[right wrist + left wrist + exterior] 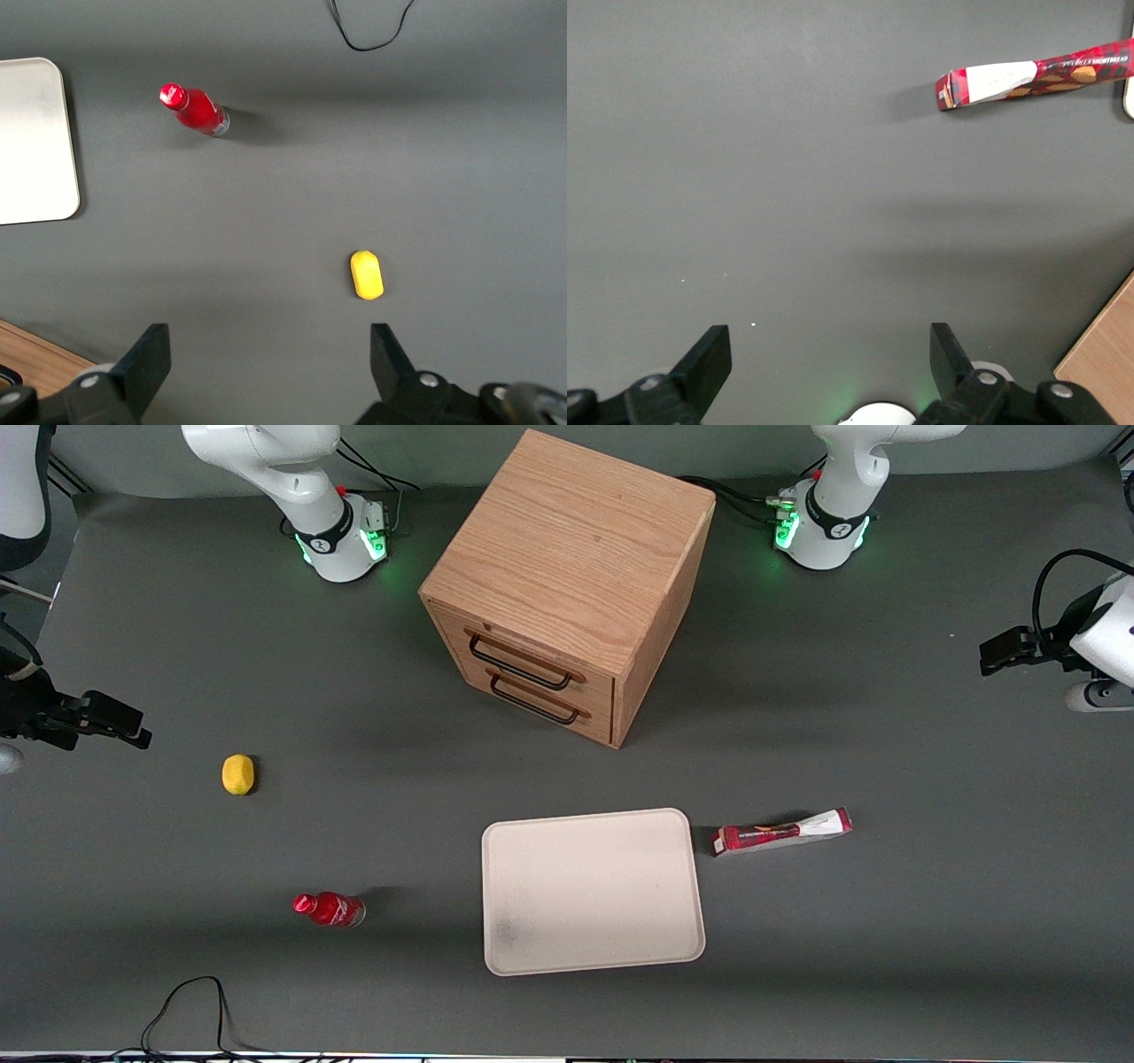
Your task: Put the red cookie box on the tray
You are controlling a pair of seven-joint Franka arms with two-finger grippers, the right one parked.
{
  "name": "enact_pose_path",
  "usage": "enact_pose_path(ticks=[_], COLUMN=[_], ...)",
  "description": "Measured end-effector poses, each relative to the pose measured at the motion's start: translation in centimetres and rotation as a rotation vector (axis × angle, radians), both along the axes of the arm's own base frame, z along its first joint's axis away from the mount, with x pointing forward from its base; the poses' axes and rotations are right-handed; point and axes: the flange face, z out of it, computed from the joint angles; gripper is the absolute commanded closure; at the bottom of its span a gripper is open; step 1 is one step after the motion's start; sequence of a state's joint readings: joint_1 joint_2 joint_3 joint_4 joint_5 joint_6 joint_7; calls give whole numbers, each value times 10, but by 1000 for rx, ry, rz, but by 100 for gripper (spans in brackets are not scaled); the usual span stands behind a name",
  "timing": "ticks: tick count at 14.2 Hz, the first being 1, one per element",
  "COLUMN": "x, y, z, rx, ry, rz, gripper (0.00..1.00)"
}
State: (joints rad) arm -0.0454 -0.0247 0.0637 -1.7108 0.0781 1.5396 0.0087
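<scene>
The red cookie box [783, 832] lies flat on the grey table beside a short side of the tray [592, 890], toward the working arm's end, a small gap apart from it. Its white end [1001, 80] and cookie pictures show in the left wrist view. The cream tray carries nothing, and only a sliver of its rim [1130, 88] shows in that wrist view. My gripper [990, 657] hangs above the table at the working arm's end, farther from the front camera than the box. It is open [830, 354], with only bare table between its fingers.
A wooden drawer cabinet [567, 593] stands mid-table, farther from the front camera than the tray. A yellow lemon-like thing [237, 774] and a small red bottle [330, 909] lie toward the parked arm's end. A black cable [190, 1010] loops near the front edge.
</scene>
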Motion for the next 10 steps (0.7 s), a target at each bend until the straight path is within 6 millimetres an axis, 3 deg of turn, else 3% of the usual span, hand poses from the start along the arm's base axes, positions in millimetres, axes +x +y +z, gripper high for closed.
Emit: enact_pose_path(ticks=[10], x=[0], y=[0], z=[1], rx=[3], ry=[31], rz=[4], gripper=[0])
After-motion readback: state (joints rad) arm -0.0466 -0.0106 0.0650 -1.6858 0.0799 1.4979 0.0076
